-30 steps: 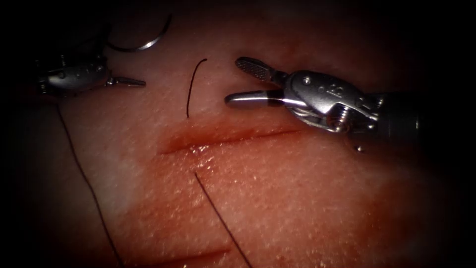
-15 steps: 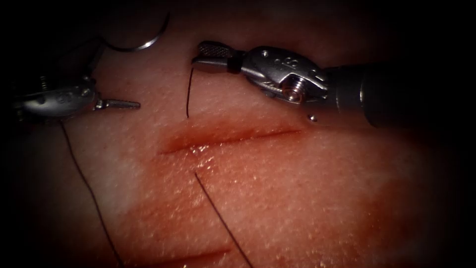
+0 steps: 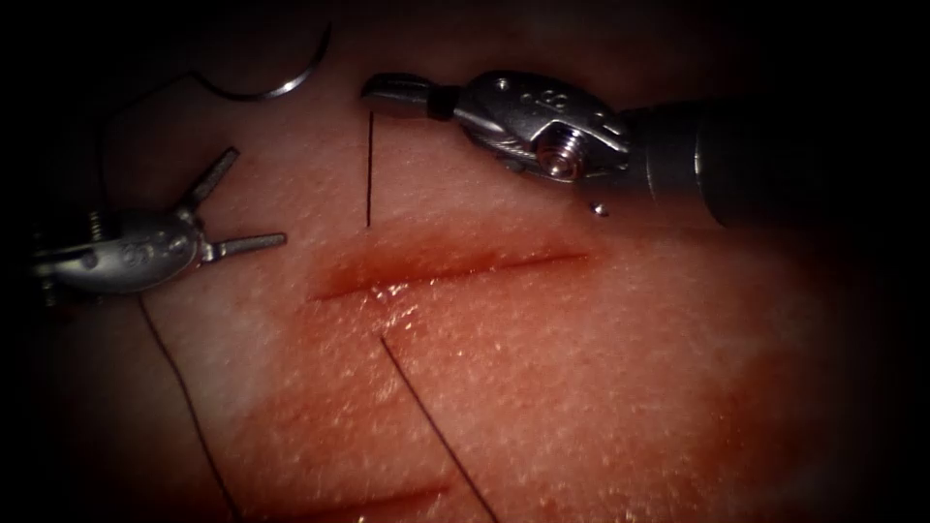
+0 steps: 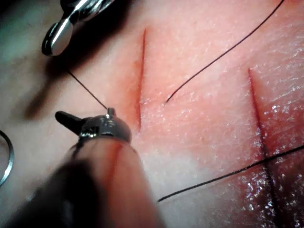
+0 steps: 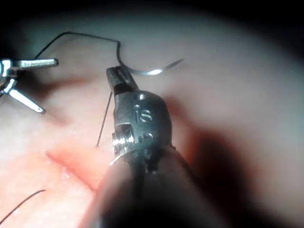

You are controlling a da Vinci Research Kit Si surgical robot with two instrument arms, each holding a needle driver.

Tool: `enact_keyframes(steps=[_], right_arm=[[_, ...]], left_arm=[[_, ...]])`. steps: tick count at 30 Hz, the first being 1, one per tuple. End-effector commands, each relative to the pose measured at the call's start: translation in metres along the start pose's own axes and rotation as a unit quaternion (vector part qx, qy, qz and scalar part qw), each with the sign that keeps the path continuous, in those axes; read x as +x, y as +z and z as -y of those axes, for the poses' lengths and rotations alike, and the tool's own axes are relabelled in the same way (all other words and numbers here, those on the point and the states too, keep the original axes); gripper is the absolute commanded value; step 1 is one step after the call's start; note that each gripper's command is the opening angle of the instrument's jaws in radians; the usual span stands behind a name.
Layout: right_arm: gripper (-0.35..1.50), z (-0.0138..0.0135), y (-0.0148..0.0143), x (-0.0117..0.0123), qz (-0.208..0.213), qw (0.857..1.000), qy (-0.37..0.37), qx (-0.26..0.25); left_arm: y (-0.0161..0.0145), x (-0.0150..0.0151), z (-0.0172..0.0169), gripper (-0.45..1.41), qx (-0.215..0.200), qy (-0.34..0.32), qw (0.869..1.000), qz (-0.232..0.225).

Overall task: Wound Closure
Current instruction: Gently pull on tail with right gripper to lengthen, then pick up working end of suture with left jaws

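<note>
since the earlier frames the right tool (image 3: 380,90) has swung up and left from beside the cut (image 3: 450,271) to the short thread end (image 3: 369,169), and its jaws, then spread wide, are now together on that end's top, drawing it straight and upright from the tissue (image 3: 601,387). the left tool (image 3: 232,203) has dropped lower, and its jaws, apart before, still stand apart in a v, holding nothing.

the needle (image 3: 276,85) lies free on the tissue above the cut, at the endoscope view's upper left, outside the tissue and in neither tool. a 2nd thread (image 3: 436,426) leaves the tissue just below the cut, and a 3rd strand (image 3: 184,387) runs down from beneath the left tool.

the right wrist view shows what the endoscope view leaves dark: thread (image 5: 80,35) trailing from the needle (image 5: 152,71) past the open left tool (image 5: 33,83). the left wrist view shows a 2nd cut (image 4: 259,123) in the tissue, with a strand across it, beside the first.
</note>
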Motion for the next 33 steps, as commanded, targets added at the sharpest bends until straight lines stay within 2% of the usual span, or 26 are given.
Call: enact_keyframes(steps=[1,9,11,12,14,16,17,19,20,25,28,33], right_arm=[[-0.35,0.0000,0.0009,0.0007,-0.001,1.000,-0.001,0.002],[-0.35,0.0005,0.0017,0.0014,0.015,1.000,-0.008,0.009],[-0.35,0.0004,0.0018,0.0014,0.016,1.000,-0.011,0.009],[-0.28,0.0004,0.0018,0.0015,0.016,1.000,-0.011,0.010],[0.66,0.0001,0.0016,0.0015,0.014,1.000,-0.011,0.012],[1.10,-0.0001,0.0015,0.0017,0.012,1.000,-0.010,0.013],[1.15,-0.0002,0.0012,0.0018,0.008,1.000,-0.015,0.013],[1.16,-0.0005,0.0005,0.0022,0.000,1.000,-0.019,0.015],[1.15,-0.0010,-0.0004,0.0029,-0.006,1.000,-0.024,0.017],[1.30,-0.0023,-0.0034,0.0048,-0.004,1.000,-0.016,0.009],[1.30,-0.0025,-0.0060,0.0053,-0.001,1.000,-0.014,0.018],[1.25,-0.0029,-0.0086,0.0052,-0.012,1.000,-0.026,0.009]], left_arm=[[0.0007,0.0002,-0.0003,0.39,-0.002,0.000,1.000,-0.004],[0.0002,0.0029,-0.0024,0.32,-0.024,0.007,0.999,-0.026],[-0.0001,0.0035,-0.0030,0.30,-0.044,0.008,0.998,-0.042],[-0.0002,0.0038,-0.0033,0.30,-0.056,0.009,0.997,-0.048],[-0.0006,0.0044,-0.0043,0.30,-0.085,0.013,0.995,-0.058],[-0.0009,0.0048,-0.0058,0.30,-0.113,0.019,0.992,-0.052],[-0.0010,0.0050,-0.0067,0.30,-0.127,0.025,0.990,-0.051],[-0.0009,0.0054,-0.0091,0.29,-0.152,0.042,0.987,-0.041],[-0.0005,0.0060,-0.0114,0.29,-0.172,0.062,0.983,-0.030],[0.0006,0.0080,-0.0169,0.30,-0.195,0.163,0.967,-0.009],[0.0005,0.0096,-0.0193,0.32,-0.190,0.200,0.961,0.003],[-0.0003,0.0117,-0.0204,0.32,-0.195,0.215,0.957,-0.009]])
